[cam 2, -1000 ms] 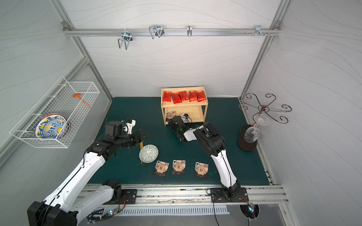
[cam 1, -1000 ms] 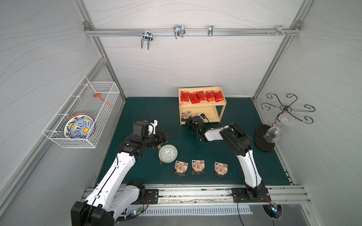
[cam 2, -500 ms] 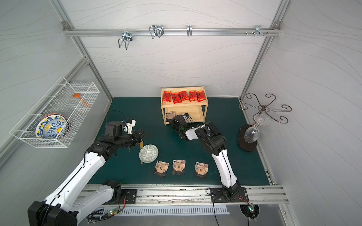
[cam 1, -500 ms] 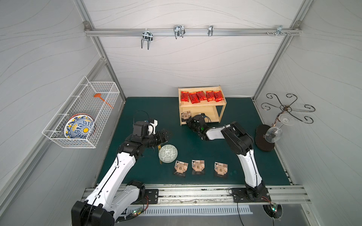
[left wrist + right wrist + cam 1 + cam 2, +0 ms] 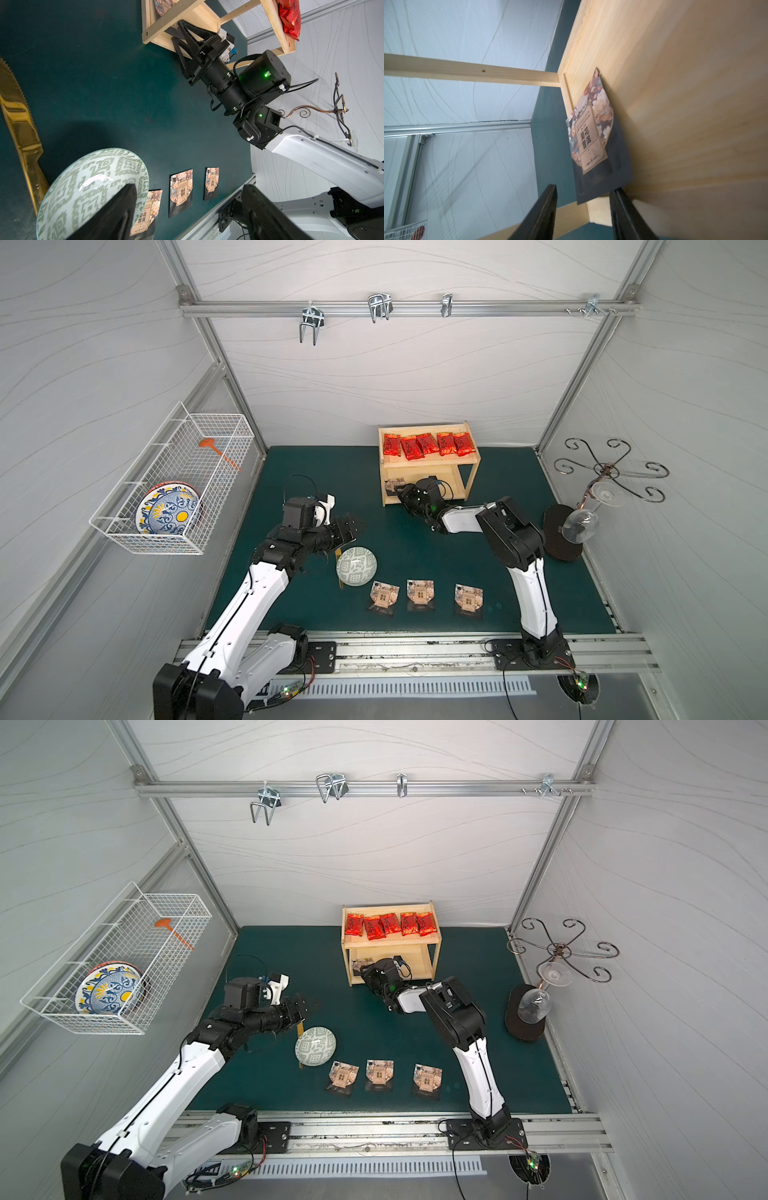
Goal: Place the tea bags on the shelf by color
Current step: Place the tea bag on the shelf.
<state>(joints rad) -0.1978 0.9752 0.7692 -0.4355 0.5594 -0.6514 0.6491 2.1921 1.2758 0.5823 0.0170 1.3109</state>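
The pale wood shelf (image 5: 422, 430) stands at the back of the green mat. Several red tea bags (image 5: 428, 444) lie in a row on its top board. One black-edged tea bag (image 5: 596, 141) lies flat at the left end of the lower board (image 5: 675, 104). Its near edge sticks out between the parted fingers of my right gripper (image 5: 583, 199), which is open at the shelf's front (image 5: 405, 493). Three more black-edged tea bags (image 5: 420, 593) lie in a row near the mat's front. My left gripper (image 5: 353, 526) hovers open and empty beside the bowl.
A green-patterned bowl (image 5: 356, 566) rests on a gold serrated knife (image 5: 20, 124) left of the loose bags. A white wire basket (image 5: 174, 489) with a painted plate hangs on the left wall. A metal stand with a wine glass (image 5: 582, 522) is at the right.
My right gripper's jaws have parted and let go of the black-edged tea bag, which now lies on the lower board. The left arm has not moved.
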